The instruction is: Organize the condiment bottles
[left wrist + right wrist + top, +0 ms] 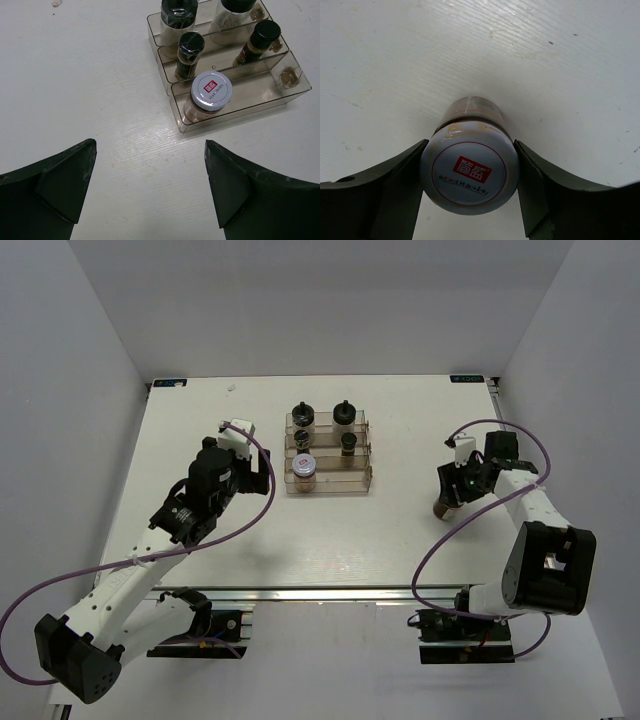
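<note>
Five jars [304, 467] already in rack [362, 483]; sixth jar [469, 175] well right of it, clamped in right gripper [447, 498], not yet racked; left gripper [150, 145] wide, empty

Twin tabletop arms in white and black: the left arm [120, 590] and the right arm [525, 502] pair smooth white link shells with boxy black joint housings [550, 570]. A thin purple cable [20, 620] loops loosely along each. The fingers [60, 182] of the left gripper [150, 145] and the right gripper [470, 142] are dark, matte, wedge-shaped blades.
</note>
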Available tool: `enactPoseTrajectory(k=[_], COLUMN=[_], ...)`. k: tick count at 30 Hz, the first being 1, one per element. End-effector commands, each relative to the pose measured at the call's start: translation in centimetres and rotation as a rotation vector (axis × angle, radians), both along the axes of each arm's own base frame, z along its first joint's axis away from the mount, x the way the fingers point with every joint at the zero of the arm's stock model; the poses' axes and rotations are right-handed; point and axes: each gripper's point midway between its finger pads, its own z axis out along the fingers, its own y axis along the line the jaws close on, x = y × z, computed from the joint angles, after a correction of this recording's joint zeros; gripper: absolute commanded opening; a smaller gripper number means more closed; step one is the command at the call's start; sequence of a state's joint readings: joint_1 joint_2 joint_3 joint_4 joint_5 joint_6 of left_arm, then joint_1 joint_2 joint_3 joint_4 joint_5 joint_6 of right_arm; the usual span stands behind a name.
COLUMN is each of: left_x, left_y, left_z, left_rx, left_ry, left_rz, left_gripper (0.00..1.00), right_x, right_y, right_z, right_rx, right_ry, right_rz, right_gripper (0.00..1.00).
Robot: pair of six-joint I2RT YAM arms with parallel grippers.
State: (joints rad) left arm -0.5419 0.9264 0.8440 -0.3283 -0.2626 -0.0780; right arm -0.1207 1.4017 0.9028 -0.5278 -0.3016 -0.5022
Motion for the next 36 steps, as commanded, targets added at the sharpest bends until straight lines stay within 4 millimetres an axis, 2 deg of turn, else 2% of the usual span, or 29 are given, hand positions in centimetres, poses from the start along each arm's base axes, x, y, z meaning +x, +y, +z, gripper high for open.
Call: enactPoseTrajectory(k=[1,2,4,5,7,8,10,11,13,16,23,25,26,27,28,29,30,31,32,36], left_x=[0.1,0.1,0.2,0.1,0.2,0.2,0.2,0.2,0.2,0.2,0.3,0.3,0.3,0.3,0.3,0.4,0.4,0.4,0.4,0.4], left_y=[0.1,0.0,0.0,0.0,0.1,0.1,0.1,0.1,0.2,0.2,0.3,0.3,0.3,0.4,0.4,0.4,0.4,0.4,0.4,0.4], left_z=[0.2,0.2,0.2,0.1,0.1,0.0,0.0,0.1,-0.1,-0.2,-0.4,-0.3,-0.3,-0.4,-0.4,-0.5,-0.5,-0.4,-0.4,-0.4], left_rx=[-0.004,-0.005,-0.004,-0.002,0.0,0.001,0.002,0.001,0.006,0.01,0.018,0.019,0.019,0.021,0.021,0.023,0.024,0.024,0.024,0.025], left_ry=[-0.015,-0.015,-0.013,-0.011,-0.012,-0.011,-0.01,-0.012,-0.008,-0.007,0.0,-0.003,-0.005,-0.001,-0.001,0.0,0.001,0.0,0.0,0.0], left_rz=[0.009,0.007,0.007,0.007,0.009,0.011,0.012,0.012,0.015,0.017,0.022,0.023,0.023,0.024,0.024,0.024,0.025,0.025,0.025,0.025], left_gripper=[0.98,0.98,0.98,0.98,0.98,0.98,0.98,0.98,0.98,0.98,0.98,0.98,0.98,0.98,0.98,0.98,0.98,0.98,0.98,0.98], right_x=[0.5,0.6,0.4,0.1,0.0,-0.4,-0.2,-0.7,-0.1,0.2,1.8,2.3,2.8,3.2,3.6,4.3,4.5,5.0,5.5,6.6], right_y=[2.1,3.0,4.0,5.7,7.2,8.9,10.7,12.4,14.3,18.2,25.2,26.8,27.6,28.1,28.7,29.2,29.6,30.0,30.4,31.1], right_z=[3.2,4.0,4.6,5.2,6.2,6.8,8.1,8.4,10.2,11.7,14.7,14.0,14.8,14.9,14.0,14.5,14.4,13.5,13.9,13.1], right_rx=[0.03,0.027,0.022,0.028,0.032,0.044,0.049,0.057,0.076,0.117,0.157,0.154,0.163,0.164,0.157,0.164,0.166,0.161,0.165,0.157], right_ry=[-0.085,-0.109,-0.118,-0.128,-0.145,-0.151,-0.181,-0.181,-0.212,-0.212,-0.263,-0.245,-0.266,-0.271,-0.254,-0.266,-0.263,-0.243,-0.253,-0.244], right_rz=[0.092,0.122,0.16,0.207,0.244,0.285,0.317,0.363,0.384,0.453,0.545,0.554,0.558,0.557,0.558,0.551,0.552,0.549,0.546,0.541], right_gripper=[0.05,0.0,0.0,0.0,0.0,0.0,0.0,0.0,0.0,0.0,0.0,0.0,0.0,0.0,0.0,0.0,0.0,0.0,0.0,0.0])
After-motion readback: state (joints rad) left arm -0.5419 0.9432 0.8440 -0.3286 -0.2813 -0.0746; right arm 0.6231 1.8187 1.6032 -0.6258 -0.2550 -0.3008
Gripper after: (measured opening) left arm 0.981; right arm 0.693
